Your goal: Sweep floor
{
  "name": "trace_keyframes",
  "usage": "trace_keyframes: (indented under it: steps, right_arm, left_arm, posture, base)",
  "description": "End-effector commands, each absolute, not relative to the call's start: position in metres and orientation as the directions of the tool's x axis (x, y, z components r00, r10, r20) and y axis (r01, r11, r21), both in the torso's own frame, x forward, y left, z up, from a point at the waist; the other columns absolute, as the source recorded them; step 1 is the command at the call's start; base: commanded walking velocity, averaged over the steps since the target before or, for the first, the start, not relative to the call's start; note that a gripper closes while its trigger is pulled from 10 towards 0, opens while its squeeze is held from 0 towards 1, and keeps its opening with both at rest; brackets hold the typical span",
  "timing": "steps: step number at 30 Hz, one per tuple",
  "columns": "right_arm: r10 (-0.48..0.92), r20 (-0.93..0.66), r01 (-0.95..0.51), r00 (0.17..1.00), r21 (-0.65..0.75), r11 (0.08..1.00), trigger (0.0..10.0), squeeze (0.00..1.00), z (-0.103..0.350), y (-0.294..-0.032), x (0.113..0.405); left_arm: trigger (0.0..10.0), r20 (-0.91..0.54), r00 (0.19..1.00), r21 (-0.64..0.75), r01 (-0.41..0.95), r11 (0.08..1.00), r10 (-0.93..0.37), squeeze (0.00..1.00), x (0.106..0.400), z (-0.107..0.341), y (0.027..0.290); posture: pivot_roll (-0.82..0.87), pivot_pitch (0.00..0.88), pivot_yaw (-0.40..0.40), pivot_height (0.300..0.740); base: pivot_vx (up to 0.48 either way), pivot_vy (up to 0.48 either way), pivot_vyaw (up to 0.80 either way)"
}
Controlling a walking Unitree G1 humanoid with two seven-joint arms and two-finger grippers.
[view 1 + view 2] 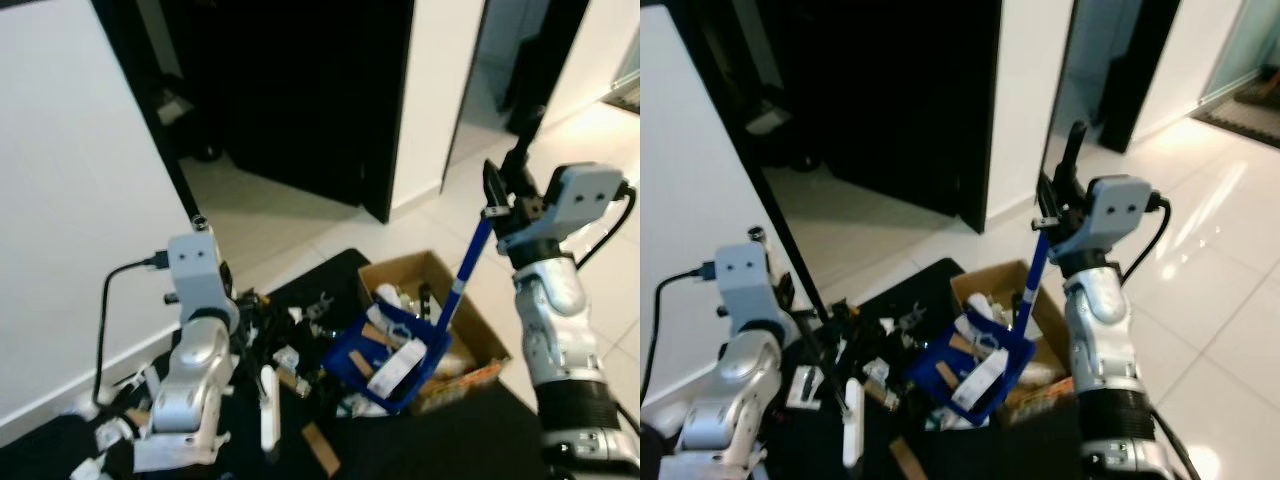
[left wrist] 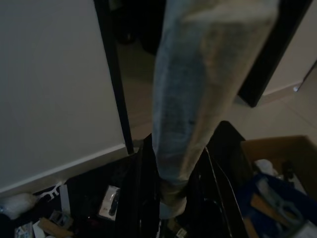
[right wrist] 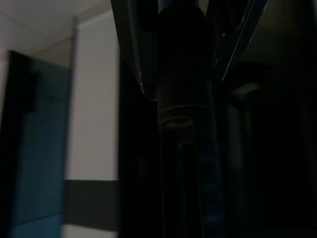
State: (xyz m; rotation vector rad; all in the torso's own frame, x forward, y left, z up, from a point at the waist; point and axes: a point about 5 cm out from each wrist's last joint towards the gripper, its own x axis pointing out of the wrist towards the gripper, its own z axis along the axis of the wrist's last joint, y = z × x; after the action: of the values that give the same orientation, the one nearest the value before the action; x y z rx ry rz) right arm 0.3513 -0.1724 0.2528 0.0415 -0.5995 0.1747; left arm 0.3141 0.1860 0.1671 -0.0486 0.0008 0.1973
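My right gripper is raised at the right and shut on the top of a long blue handle. In the right wrist view the dark handle runs between the fingers. The handle leads down to a blue dustpan loaded with litter and tilted at the rim of an open cardboard box. My left gripper is high at the left, over scattered litter on a black mat. It is shut on a pale broom handle. The broom's white head hangs at the handle's lower end.
A white wall stands close on the left, ending in a black door frame. A dark doorway opens ahead. Pale tiled floor runs behind the mat and to the right. A black cable loops beside my left arm.
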Motion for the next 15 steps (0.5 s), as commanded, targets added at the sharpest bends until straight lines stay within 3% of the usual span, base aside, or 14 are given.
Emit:
trace_keyframes:
  steps: [1, 15]
  right_arm:
    - [0.126, 0.609, -0.167, 0.783, 0.011, 0.986, 10.0, 0.00, 0.2613, -0.1774, 0.3469]
    - [0.103, 0.619, -0.134, 0.778, 0.004, 0.991, 10.0, 0.00, 0.2659, -0.1853, 0.3466]
  left_arm:
    - [10.0, 0.021, 0.978, -0.032, -0.208, 0.978, 0.209, 0.00, 0.3125, 0.1705, 0.1887]
    - [10.0, 0.014, 0.978, -0.031, -0.206, 0.978, 0.207, 0.00, 0.3120, 0.1693, 0.1880]
  posture:
    - [0.05, 0.159, 0.068, 0.740]
    - [0.05, 0.162, 0.069, 0.740]
  base:
    - [0.480, 0.000, 0.00]
    - [0.459, 0.000, 0.00]
